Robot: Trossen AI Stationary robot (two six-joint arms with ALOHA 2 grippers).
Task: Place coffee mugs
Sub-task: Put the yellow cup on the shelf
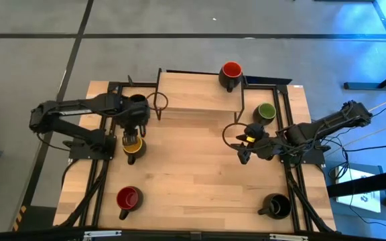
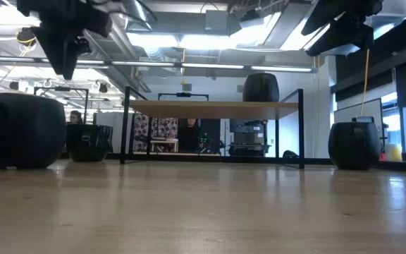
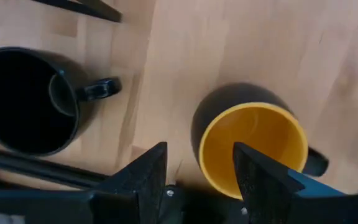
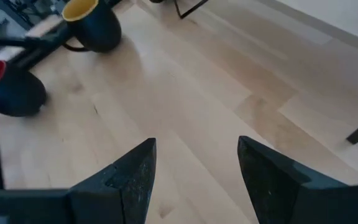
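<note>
A mug with a yellow-orange inside [image 1: 133, 148] stands upright on the table at the left. My left gripper [image 1: 131, 138] is open straight above it. In the left wrist view one finger [image 3: 261, 180] is over the mug's [image 3: 253, 146] rim and the other [image 3: 146, 177] is outside its wall. In the low view this gripper [image 2: 65, 49] hangs well above the table. A mug with a black inside [image 3: 27, 99] stands just beyond. My right gripper [image 1: 242, 151] is open and empty over the table's right middle [image 4: 194, 180].
A red-inside mug [image 1: 230, 73] stands on the raised wooden shelf [image 1: 193, 94] at the back. A green-inside mug [image 1: 266, 112] is at the right, another red one [image 1: 129, 199] at the near left and a black one [image 1: 277, 205] at the near right. Black wire rings [image 1: 158, 102] stick out beside the shelf.
</note>
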